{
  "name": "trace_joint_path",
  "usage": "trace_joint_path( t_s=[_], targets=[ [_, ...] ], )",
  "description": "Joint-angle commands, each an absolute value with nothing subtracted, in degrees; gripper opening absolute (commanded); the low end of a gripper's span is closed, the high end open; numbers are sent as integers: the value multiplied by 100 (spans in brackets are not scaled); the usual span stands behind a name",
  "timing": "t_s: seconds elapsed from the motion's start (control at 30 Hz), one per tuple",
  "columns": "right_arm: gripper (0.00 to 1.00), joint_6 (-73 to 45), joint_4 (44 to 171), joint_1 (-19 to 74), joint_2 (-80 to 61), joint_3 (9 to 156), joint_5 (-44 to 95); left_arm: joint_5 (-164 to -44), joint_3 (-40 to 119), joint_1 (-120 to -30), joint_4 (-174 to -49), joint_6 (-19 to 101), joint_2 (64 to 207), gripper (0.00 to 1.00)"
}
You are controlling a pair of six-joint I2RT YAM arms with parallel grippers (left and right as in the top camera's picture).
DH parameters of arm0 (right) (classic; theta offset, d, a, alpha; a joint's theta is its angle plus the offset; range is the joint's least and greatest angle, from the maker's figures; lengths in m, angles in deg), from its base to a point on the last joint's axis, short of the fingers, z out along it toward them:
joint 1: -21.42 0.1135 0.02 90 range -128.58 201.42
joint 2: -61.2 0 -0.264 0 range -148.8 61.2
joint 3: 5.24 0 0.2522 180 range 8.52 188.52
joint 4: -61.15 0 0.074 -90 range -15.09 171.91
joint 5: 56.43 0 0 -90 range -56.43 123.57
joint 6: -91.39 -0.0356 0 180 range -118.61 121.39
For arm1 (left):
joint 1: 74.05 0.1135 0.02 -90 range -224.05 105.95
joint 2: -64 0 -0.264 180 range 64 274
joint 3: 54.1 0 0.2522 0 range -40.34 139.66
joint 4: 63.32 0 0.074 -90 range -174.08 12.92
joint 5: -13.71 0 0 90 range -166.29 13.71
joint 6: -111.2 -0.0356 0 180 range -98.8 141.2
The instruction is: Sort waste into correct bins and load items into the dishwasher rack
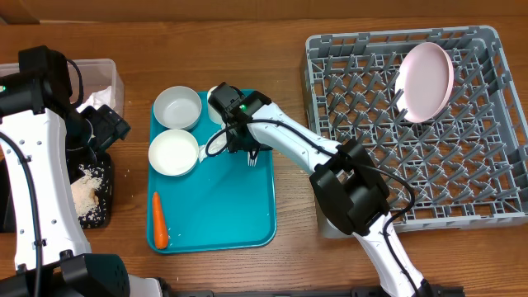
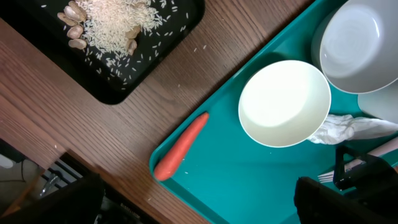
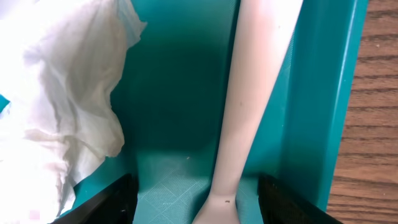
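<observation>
Smooth plastic, creased paper, matt wood.
On the flat teal plastic tray [image 3: 180, 93], smooth with a faint texture, lie a crumpled white paper napkin [image 3: 56, 106], creased, and a smooth white plastic fork [image 3: 255, 93] between the matt black fingers [image 3: 106, 205] of my right gripper [image 3: 196, 210]; a round white bowl [image 2: 285, 102] has a soft sheen. Beside the tray, the wooden table [image 3: 373, 155] is matt.

plate [image 1: 426, 81] — in rack [image 1: 462, 177] | carrot [image 1: 159, 221] — on teal tray [image 1: 227, 206]

Bowls [image 1: 177, 107], fork [image 1: 253, 157] and carrot [image 1: 159, 221] lie on the tray [image 1: 223, 206], left of the rack [image 1: 511, 124] holding the plate [image 1: 426, 81].
</observation>
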State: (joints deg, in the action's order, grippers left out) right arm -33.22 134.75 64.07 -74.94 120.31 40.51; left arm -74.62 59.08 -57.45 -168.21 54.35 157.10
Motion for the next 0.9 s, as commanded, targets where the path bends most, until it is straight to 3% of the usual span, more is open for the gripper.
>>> trace_joint_path(
  t_s=[0.0, 0.1, 0.43, 0.87],
  targets=[
    [65, -3442, 13470, 6420, -7717, 11978, 4040, -7482, 5930, -5721, -16828, 5550, 15625, 100],
    [61, -3425, 13496, 6420, -7748, 11978, 3992, -7482, 5930, -5721, -16828, 5550, 15625, 100],
    [27, -3423, 13702, 6414, -7748, 12081, 3994, -7482, 5930, -5721, -16828, 5550, 15625, 100],
    [4, -3423, 14124, 6414, -7745, 12380, 3972, -7482, 5930, -5721, -16828, 5550, 15625, 100]
  ],
)
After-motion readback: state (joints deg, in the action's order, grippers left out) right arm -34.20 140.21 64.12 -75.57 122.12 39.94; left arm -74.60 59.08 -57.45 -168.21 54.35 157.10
